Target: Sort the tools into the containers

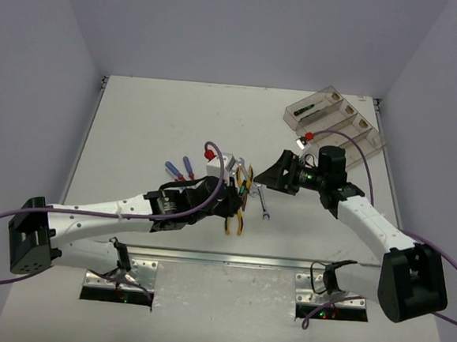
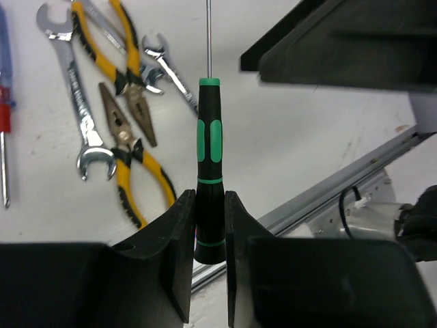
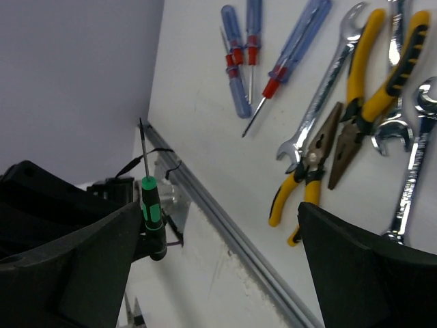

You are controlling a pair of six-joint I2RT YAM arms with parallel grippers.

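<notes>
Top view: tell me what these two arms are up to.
The left gripper is shut on the handle of a black-and-green screwdriver, shaft pointing away from it. The right gripper stands open facing it, holding nothing; possibly a handover. Pliers, wrenches and blue-and-red screwdrivers lie on the table, not yet in the bin tray at the far right.

I see shiny silver metal wrenches (image 2: 75, 96). The pliers (image 2: 130, 154) have dull metal tips & smooth yellow-black grips. The green-black screwdriver (image 2: 209, 191): smooth plastic handle, thin metal rod. The blue screwdrivers (image 3: 300, 41) look see-thru plastic. The table (image 2: 293, 137) is matt white; the bins (image 1: 339, 120) are clear smoky plastic.
</notes>
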